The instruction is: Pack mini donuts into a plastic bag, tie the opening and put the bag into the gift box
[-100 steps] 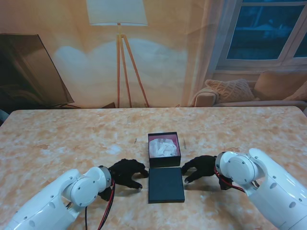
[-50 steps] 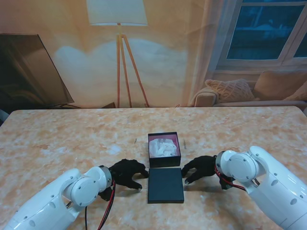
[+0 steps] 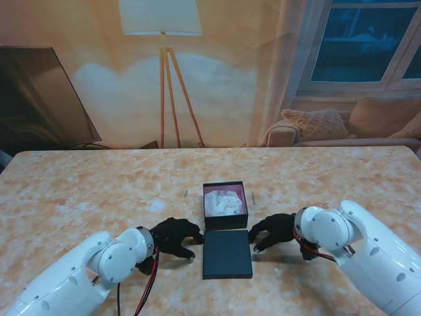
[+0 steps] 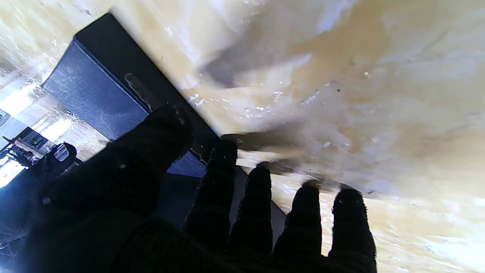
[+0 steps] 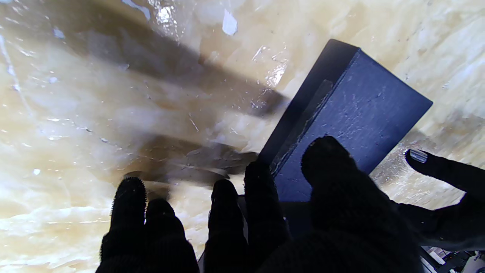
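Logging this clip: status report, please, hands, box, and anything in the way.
Left hand and right hand open, flanking the lid. Gift box open, white bag inside. Nothing in the way.

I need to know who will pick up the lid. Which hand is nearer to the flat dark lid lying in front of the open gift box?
Neither clearly: the left hand flanks the lid on its left, the right hand on its right, both close beside its edges.
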Controlling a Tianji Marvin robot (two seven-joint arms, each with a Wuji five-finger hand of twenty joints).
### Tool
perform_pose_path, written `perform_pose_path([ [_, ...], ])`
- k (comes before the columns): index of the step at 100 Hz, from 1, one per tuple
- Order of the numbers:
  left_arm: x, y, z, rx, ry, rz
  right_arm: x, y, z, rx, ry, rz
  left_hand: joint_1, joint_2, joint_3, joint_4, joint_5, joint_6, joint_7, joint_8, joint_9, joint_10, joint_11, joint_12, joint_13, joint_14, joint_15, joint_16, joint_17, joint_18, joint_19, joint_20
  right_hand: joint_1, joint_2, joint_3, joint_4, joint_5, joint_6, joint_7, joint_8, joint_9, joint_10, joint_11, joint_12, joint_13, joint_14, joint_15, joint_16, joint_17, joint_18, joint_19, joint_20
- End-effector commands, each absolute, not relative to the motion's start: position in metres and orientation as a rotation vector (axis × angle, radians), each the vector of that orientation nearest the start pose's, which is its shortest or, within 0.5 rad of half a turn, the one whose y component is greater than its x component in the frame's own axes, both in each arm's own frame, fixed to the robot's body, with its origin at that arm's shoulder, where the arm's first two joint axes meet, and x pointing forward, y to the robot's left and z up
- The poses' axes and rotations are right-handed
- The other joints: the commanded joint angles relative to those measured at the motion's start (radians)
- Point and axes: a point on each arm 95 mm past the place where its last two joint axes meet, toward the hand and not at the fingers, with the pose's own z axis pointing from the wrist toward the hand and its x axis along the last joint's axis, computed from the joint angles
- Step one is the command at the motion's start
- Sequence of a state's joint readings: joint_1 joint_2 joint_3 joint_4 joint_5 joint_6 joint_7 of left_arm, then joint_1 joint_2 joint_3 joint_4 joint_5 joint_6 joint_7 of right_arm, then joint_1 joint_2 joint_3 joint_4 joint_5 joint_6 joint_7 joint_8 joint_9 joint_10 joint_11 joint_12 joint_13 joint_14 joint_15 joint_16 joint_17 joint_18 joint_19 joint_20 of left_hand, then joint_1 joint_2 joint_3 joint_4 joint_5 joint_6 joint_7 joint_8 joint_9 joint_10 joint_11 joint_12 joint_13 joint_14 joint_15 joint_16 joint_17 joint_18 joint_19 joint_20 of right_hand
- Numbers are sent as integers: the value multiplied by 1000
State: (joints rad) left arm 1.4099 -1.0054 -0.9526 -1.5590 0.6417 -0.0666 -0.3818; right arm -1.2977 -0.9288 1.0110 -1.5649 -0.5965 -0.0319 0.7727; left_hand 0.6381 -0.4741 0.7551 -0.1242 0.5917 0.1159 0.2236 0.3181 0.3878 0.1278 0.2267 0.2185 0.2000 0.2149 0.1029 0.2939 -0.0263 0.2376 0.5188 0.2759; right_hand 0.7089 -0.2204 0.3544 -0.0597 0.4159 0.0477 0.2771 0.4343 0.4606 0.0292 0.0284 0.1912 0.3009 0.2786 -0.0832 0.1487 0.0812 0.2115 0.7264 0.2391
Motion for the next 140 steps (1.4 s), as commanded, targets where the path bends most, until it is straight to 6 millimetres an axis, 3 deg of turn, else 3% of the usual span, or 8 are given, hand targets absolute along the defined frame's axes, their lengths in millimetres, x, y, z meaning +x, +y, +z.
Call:
perform_pose_path([
  [1, 373, -56, -381, -1561, 2119, -1417, 396, 6, -360, 1681, 2348, 1038, 12, -1, 18, -11, -24, -37, -4, -13, 28, -43, 24, 10, 40, -48, 61, 27, 60, -61, 114, 52, -9, -5, 10, 14, -68, -88, -41, -10, 42, 30, 76, 40, 71, -110, 110, 45, -9, -6, 6, -13],
  [140, 362, -59, -363, -1510, 2038, -1587, 390, -1, -345, 1630, 2299, 1205, 32, -9, 34, -12, 2, -31, 20, -17, 94, -45, 56, 29, 109, -37, 94, 41, 103, -60, 162, 76, 18, -20, 52, 8, -28, -98, 1, -13, 109, -14, 95, 47, 142, -133, 128, 52, 34, 1, 32, -9],
])
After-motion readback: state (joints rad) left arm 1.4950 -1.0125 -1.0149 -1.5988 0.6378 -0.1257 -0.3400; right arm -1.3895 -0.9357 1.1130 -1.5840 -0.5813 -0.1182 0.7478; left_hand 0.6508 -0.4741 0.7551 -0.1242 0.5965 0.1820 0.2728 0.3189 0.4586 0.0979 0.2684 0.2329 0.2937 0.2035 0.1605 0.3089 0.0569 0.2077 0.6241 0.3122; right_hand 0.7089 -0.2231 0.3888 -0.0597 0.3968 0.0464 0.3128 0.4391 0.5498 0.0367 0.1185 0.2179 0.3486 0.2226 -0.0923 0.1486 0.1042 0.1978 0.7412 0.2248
